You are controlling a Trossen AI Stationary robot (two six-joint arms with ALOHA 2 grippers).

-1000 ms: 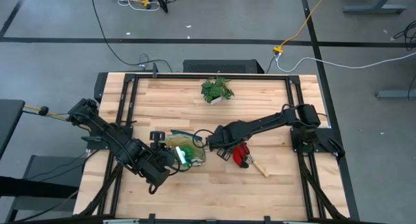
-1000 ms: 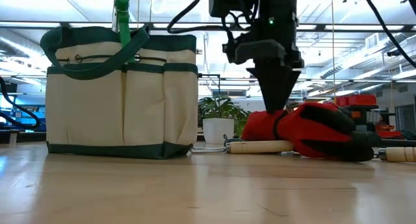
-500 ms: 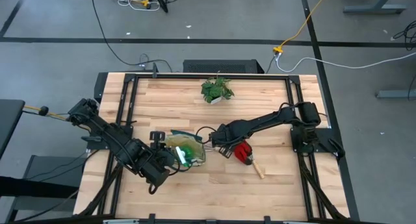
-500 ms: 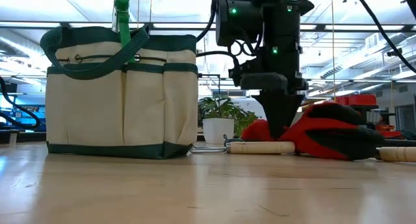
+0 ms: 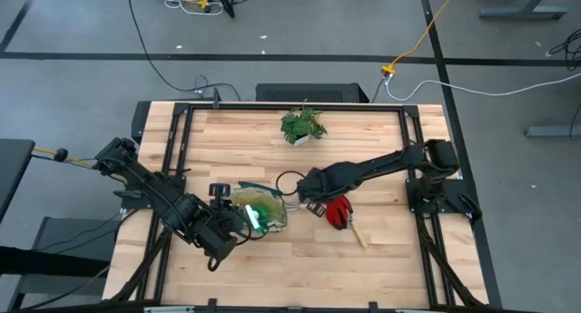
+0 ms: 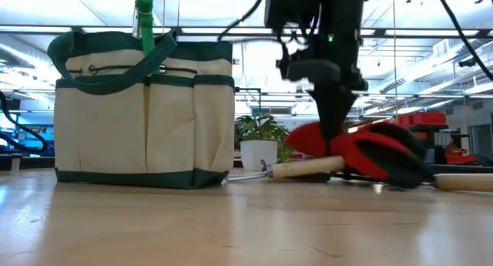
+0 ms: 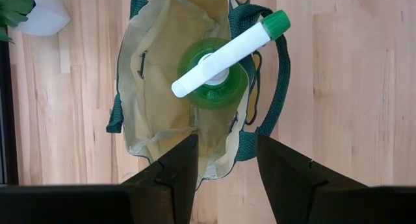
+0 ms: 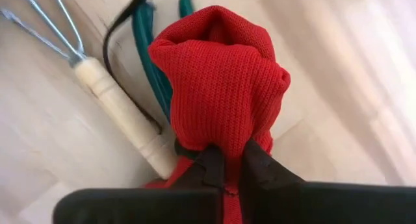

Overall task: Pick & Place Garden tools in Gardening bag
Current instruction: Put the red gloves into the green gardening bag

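2 grippers show from above: the right gripper (image 5: 315,207) pinches the red gloves (image 5: 339,212) on the counter (image 5: 363,150) beside the gardening bag (image 5: 259,210). Its wrist view confirms that clamp. The left gripper (image 7: 224,160) hovers spread over the bag. Next: lift and carry bagward.

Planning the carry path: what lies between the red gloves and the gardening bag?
High view: a hand cultivator lies between the red gloves and gardening bag, crossed overhead by the right gripper holding the gloves.
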